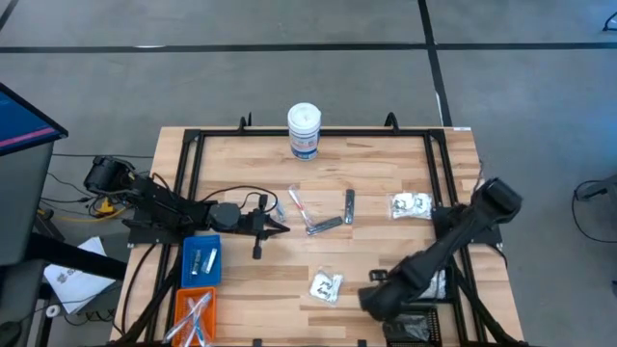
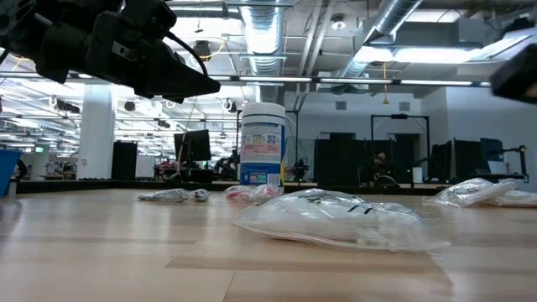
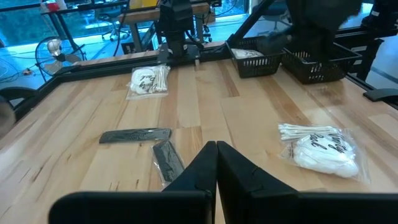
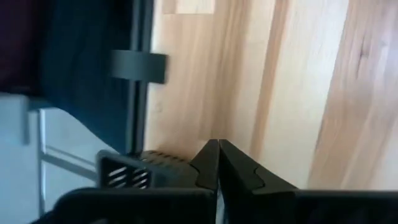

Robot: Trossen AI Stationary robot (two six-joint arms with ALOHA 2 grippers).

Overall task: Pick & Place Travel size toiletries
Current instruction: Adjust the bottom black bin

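Travel size toiletries lie scattered on the wooden table: a white-and-red stick [image 1: 299, 204], two slim dark tubes [image 1: 323, 225] [image 1: 349, 205], and clear packets with white contents [image 1: 410, 205] [image 1: 326, 286]. My left gripper [image 1: 280, 227] hovers shut at the table's left-middle, just short of the dark tubes [image 3: 135, 135] [image 3: 169, 160], and holds nothing. My right gripper [image 1: 371, 297] is shut and empty above the near right of the table, beside the black bin [image 4: 124, 174]. In the low view the near packet [image 2: 336, 220] lies flat on the wood.
A tall white canister [image 1: 304, 130] stands at the far middle. A blue bin [image 1: 201, 262] and an orange bin [image 1: 193, 313] sit at the near left, and a black bin [image 1: 415, 328] at the near right. A black frame [image 1: 193, 145] runs around the table.
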